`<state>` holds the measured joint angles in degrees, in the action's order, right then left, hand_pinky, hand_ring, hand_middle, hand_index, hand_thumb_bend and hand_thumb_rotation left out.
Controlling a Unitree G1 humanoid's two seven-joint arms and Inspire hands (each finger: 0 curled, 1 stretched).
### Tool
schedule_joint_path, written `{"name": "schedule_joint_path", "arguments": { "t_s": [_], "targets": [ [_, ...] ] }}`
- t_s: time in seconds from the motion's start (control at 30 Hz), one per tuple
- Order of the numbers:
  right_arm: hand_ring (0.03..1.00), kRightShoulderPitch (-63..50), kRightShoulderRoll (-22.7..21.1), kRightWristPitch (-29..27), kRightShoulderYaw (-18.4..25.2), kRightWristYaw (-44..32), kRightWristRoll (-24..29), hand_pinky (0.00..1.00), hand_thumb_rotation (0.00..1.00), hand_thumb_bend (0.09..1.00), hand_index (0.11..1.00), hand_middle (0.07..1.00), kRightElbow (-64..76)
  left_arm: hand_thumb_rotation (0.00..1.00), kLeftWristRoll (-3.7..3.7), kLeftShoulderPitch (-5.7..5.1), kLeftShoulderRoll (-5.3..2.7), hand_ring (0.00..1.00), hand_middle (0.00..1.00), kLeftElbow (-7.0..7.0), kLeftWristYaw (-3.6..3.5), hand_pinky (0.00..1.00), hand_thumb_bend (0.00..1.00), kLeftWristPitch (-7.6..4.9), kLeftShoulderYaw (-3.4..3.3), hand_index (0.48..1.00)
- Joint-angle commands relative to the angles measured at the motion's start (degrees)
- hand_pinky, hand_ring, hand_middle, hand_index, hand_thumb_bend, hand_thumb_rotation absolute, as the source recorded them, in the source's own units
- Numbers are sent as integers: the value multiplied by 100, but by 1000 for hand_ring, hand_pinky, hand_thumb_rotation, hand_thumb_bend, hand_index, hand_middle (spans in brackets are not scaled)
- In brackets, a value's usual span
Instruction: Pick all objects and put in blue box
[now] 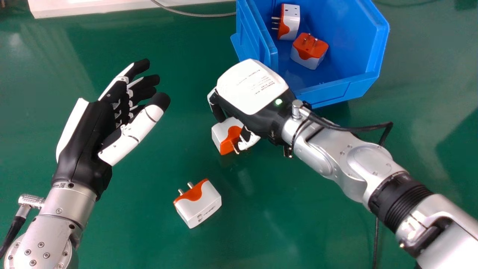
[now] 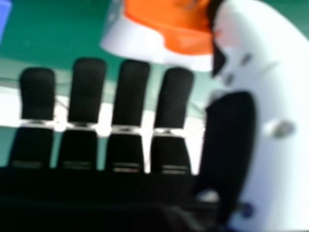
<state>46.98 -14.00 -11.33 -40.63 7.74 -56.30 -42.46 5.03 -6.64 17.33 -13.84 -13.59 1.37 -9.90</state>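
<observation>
My right hand (image 1: pixel 252 89) is over a white and orange plug adapter (image 1: pixel 223 135), with a finger by its upper edge and the thumb at its right side. In the right hand view the fingers of my right hand (image 2: pixel 128 96) are fairly straight; the adapter (image 2: pixel 140 41) is just beyond the fingertips, overlapped by the thumb. Whether they grip it is unclear. A second adapter (image 1: pixel 199 205) rests on the green table nearer the robot, prongs upward-left. Two more adapters (image 1: pixel 289 22) (image 1: pixel 308 52) lie inside the blue box (image 1: pixel 336 91). At the left, my left hand (image 1: pixel 87 138) is open and holds nothing.
The green table (image 1: pixel 149 231) stretches around the adapters. The blue box's near wall stands just beyond my right wrist. A cable loops beside the right forearm, and a white edge (image 1: pixel 93 7) with a grey cable (image 1: pixel 198 15) runs along the far left.
</observation>
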Motion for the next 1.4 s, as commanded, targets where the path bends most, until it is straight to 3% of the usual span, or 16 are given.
{"name": "schedule_joint_path", "arguments": {
  "t_s": [0.0, 0.17, 0.33, 0.93, 1.37],
  "targets": [
    [593, 19, -68, 17, 104, -157, 125, 411, 0, 483, 489, 647, 212, 595, -32, 66, 18, 870, 870, -21, 9, 829, 615, -119, -7, 905],
    [702, -26, -79, 2, 181, -246, 165, 437, 0, 468, 493, 745, 281, 594, -48, 92, 15, 870, 870, 9, 5, 829, 615, -135, -4, 903],
    [746, -50, -76, 32, 197, -219, 192, 447, 0, 462, 495, 784, 300, 594, -50, 102, 15, 871, 871, 32, 2, 831, 614, -150, -7, 902],
    [784, 4, -90, 144, 188, -184, 179, 451, 0, 460, 495, 826, 354, 598, -59, 131, 30, 870, 871, 137, -17, 834, 622, -233, -18, 903],
    [790, 11, -137, 286, 198, -568, 187, 451, 0, 461, 495, 840, 611, 602, -68, 168, 37, 868, 869, 210, -17, 831, 632, -258, -17, 902]
  ]
}}
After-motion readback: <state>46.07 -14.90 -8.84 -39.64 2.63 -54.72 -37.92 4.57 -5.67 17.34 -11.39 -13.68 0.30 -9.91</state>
